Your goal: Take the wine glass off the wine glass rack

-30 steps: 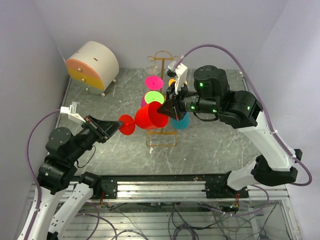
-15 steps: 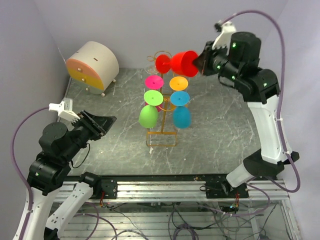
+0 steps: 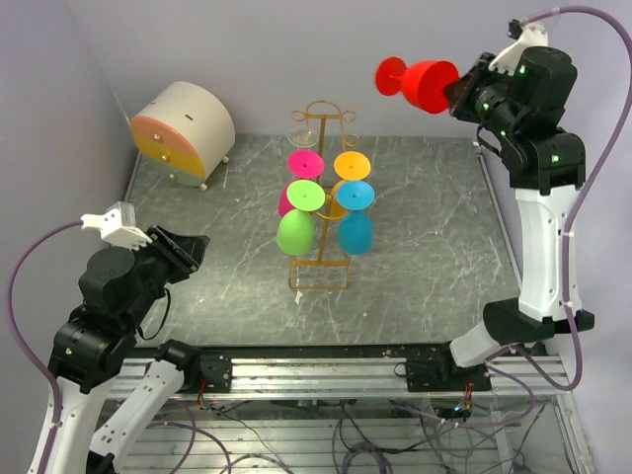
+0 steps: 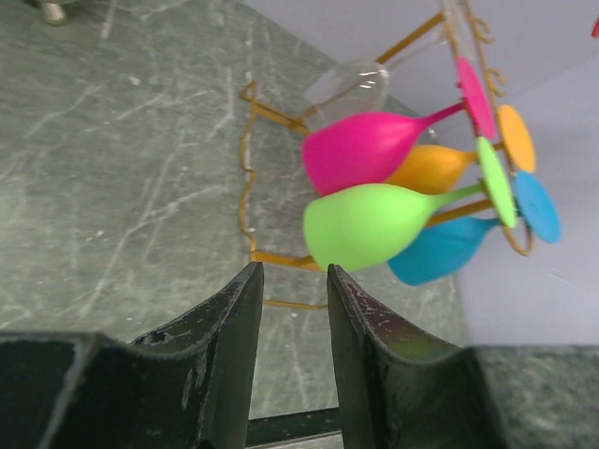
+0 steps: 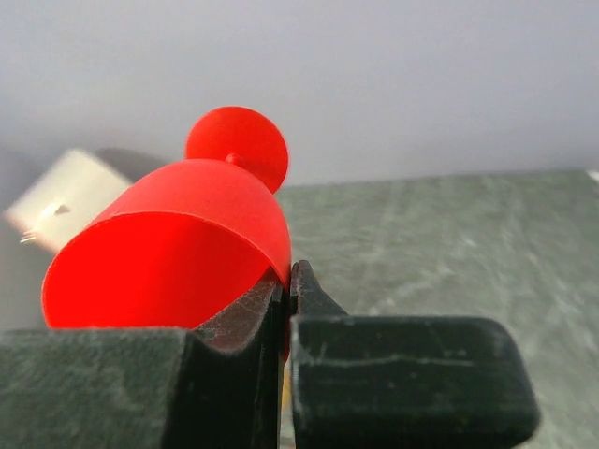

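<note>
A red wine glass (image 3: 423, 83) hangs high in the air at the back right, lying sideways with its foot pointing left. My right gripper (image 3: 456, 91) is shut on the rim of its bowl (image 5: 168, 253), one finger inside and one outside. The golden wine glass rack (image 3: 321, 197) stands mid-table with pink, green, orange and blue glasses hanging on it, plus a clear one at the back. In the left wrist view the green glass (image 4: 374, 223) and pink glass (image 4: 365, 150) lie ahead of my left gripper (image 4: 294, 281), which is open and empty, near the table's front left.
A round cream drum with an orange and yellow face (image 3: 184, 129) sits at the back left corner. The grey marbled table (image 3: 425, 257) is walled on the left, back and right. A metal rail (image 3: 316, 370) runs along the near edge.
My right arm lifted the red glass from beside the rack up and away to the back right. My left gripper let go of the glass's foot, opened and drew back to the left.
</note>
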